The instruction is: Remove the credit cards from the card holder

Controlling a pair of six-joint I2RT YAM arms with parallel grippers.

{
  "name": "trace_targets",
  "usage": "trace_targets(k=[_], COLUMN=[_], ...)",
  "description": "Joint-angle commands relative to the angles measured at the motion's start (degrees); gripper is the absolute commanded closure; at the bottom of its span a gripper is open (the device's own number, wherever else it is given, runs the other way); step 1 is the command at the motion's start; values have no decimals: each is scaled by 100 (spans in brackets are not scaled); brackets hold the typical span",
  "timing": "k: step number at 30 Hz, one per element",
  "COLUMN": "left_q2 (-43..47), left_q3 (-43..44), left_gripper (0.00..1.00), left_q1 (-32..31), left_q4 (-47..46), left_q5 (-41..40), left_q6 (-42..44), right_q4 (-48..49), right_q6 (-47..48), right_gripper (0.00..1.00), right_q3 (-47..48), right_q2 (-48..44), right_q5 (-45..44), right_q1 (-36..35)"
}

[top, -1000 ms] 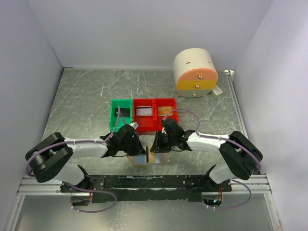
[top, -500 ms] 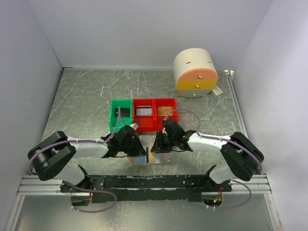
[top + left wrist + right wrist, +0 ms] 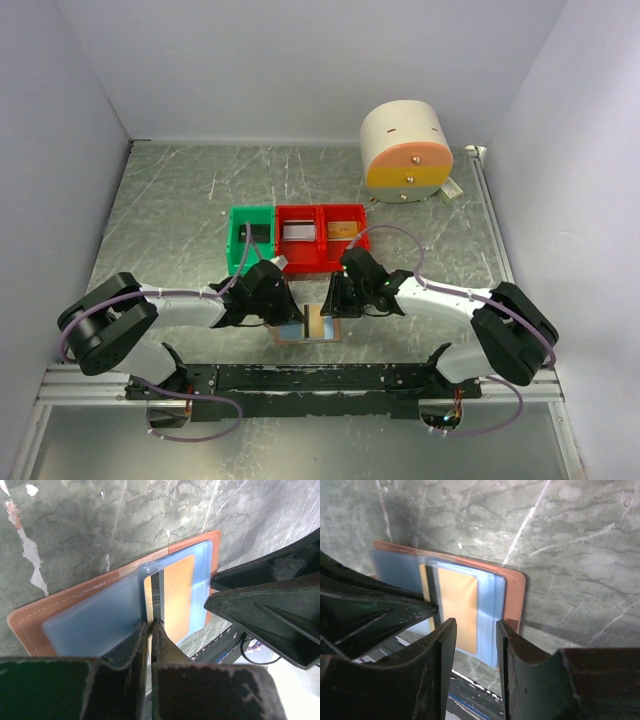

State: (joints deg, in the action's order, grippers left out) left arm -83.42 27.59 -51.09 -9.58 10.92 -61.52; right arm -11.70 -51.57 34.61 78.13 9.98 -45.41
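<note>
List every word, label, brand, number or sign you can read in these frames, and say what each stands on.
No text is readable in any view.
Orange card in the card holder: plain face with a dark stripe, no print visible.
Cards in the red bins and green bin: too small to read.
Tag beside the cream cylinder: too small to read.
</note>
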Motion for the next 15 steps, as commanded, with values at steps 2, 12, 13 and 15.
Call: trace_targets(k=[2,12,13,15], left_q2=[32,177,177,157], left_q3=[-27,-248,-266,-297], left_gripper=[93,93,93,93], left_q1=[-23,-22,-21,-21], left_q4=[269,135,110,30], left_q5=[-215,-277,-270,-252], left_q6=[105,-61,-71,-96], right_q4=[204,521,704,1178], right_q6=[-126,-364,-412,-531], right_gripper=[63,68,69,71], right_q3=[-230,-524,-591,-755], right_q2=[273,306,297,272], right_q5=[115,249,341,644], right_q1=[-12,-2,10,46])
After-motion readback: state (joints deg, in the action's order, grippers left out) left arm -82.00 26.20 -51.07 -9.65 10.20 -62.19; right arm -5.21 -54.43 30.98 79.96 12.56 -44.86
